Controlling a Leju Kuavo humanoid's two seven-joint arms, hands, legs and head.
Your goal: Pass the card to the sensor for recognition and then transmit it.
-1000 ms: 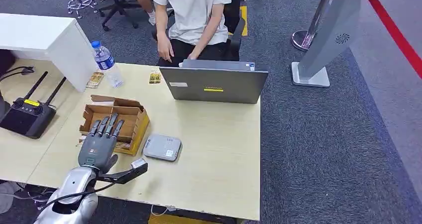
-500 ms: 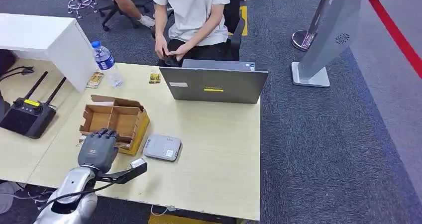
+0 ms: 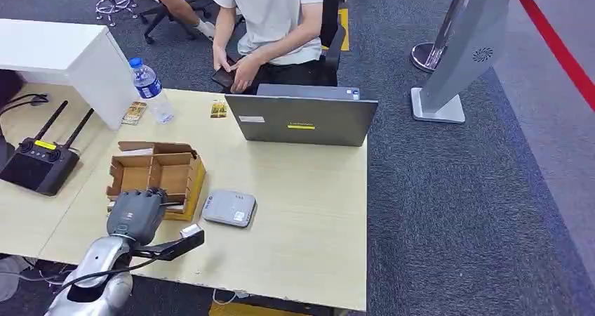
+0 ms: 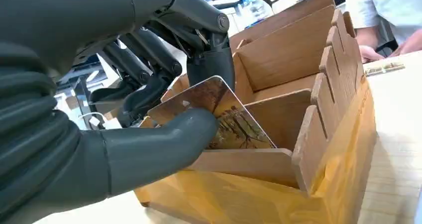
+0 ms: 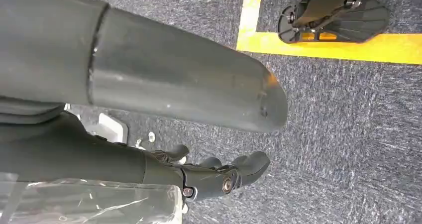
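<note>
My left hand [image 3: 137,214] reaches into the near end of a cardboard divider box [image 3: 156,172] on the table. Seen from the left wrist, its thumb and fingers pinch a brown picture card [image 4: 224,117], which stands tilted in the box's [image 4: 318,134] near compartment. A flat grey sensor [image 3: 229,208] lies on the table just right of the box, apart from the hand. My right hand [image 5: 99,154] hangs over the carpet floor, its fingers [image 5: 224,176] loosely bent with nothing in them.
An open laptop [image 3: 302,119] stands at the table's far edge, and a person [image 3: 270,14] sits behind it holding a phone. A water bottle [image 3: 151,90], two loose cards [image 3: 219,108] and a black remote controller [image 3: 38,163] occupy the left side.
My left hand's fingers have curled down from flat over the box to grip the card. The box shifted slightly left. The person lifted a phone.
</note>
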